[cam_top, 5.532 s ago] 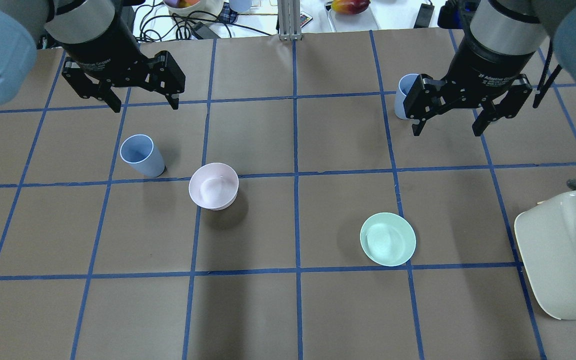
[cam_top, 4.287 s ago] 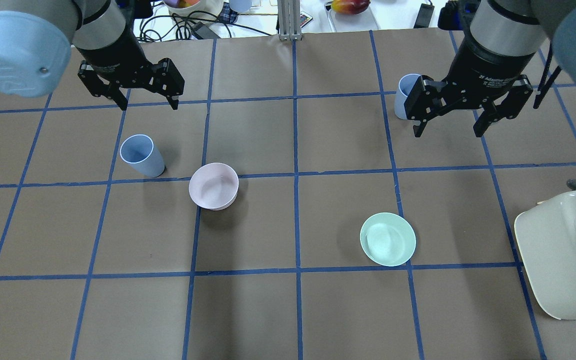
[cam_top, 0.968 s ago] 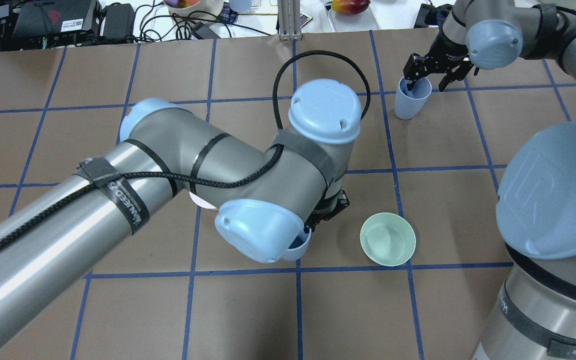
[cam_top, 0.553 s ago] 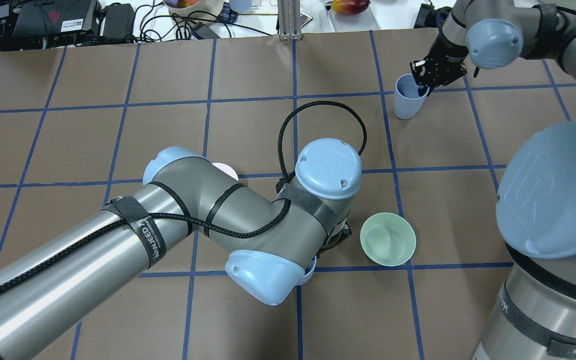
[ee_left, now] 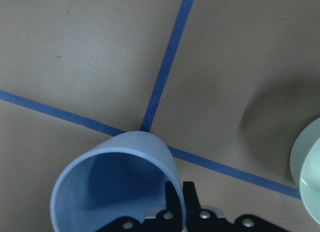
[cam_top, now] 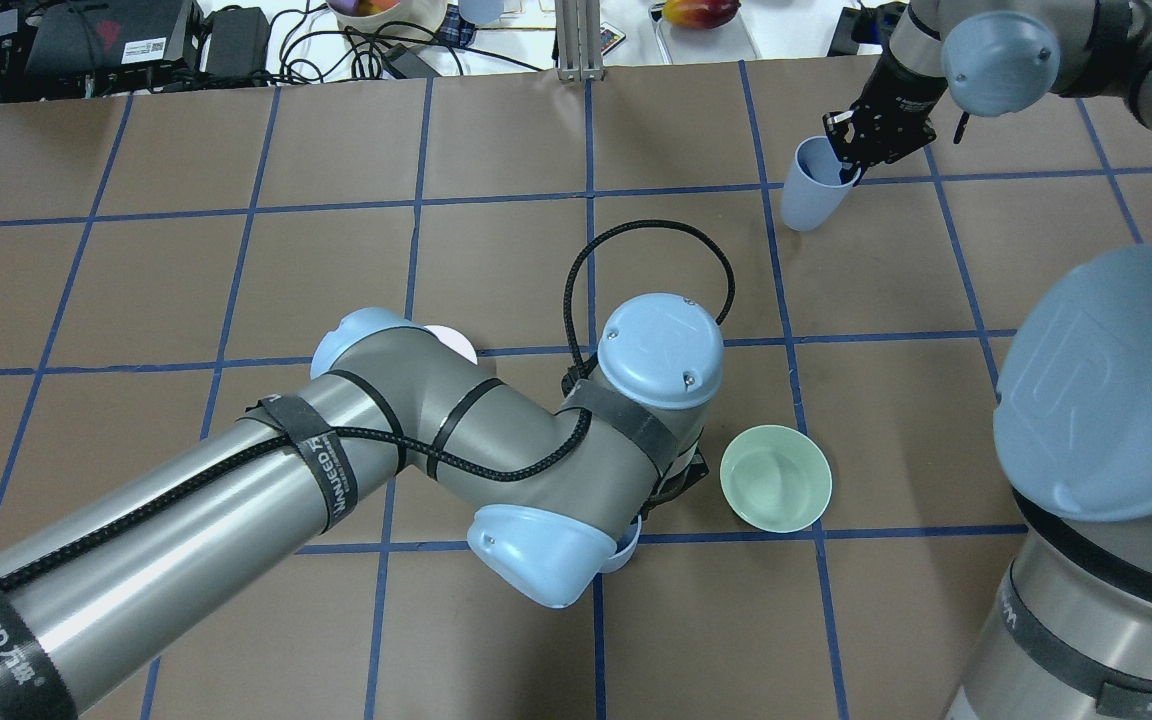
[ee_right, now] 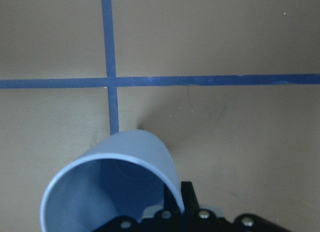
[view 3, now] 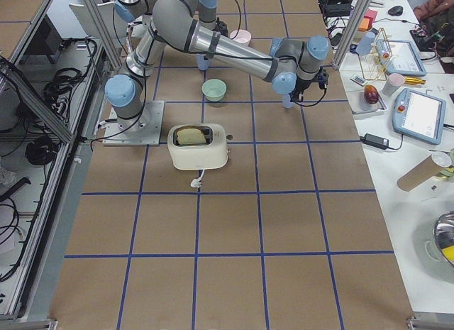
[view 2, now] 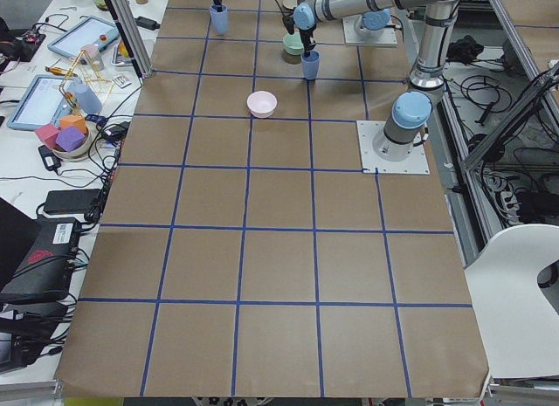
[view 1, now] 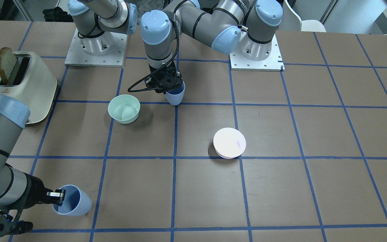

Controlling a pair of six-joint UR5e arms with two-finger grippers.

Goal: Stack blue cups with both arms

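One blue cup (view 1: 175, 96) hangs tilted from my left gripper (view 1: 170, 88), which is shut on its rim, just beside the mint green bowl (view 1: 124, 108). In the left wrist view one finger is inside this cup (ee_left: 115, 187) and one outside. In the overhead view my left wrist hides all but a sliver of it (cam_top: 626, 548). The other blue cup (cam_top: 808, 192) is tilted at the far right, with my right gripper (cam_top: 848, 170) shut on its rim. It also shows in the front view (view 1: 74, 201) and in the right wrist view (ee_right: 110, 184). I cannot tell whether either cup touches the table.
A pale pink bowl (view 1: 229, 143) stands mid-table, half hidden under my left arm in the overhead view (cam_top: 454, 340). A cream toaster (view 1: 20, 85) with a slice of bread stands on my right side. Cables and clutter lie beyond the table's far edge (cam_top: 386, 40).
My left arm took its cup from the left and carried it toward the robot, beside the green bowl. My right gripper closed on the far cup's rim and tilted it.
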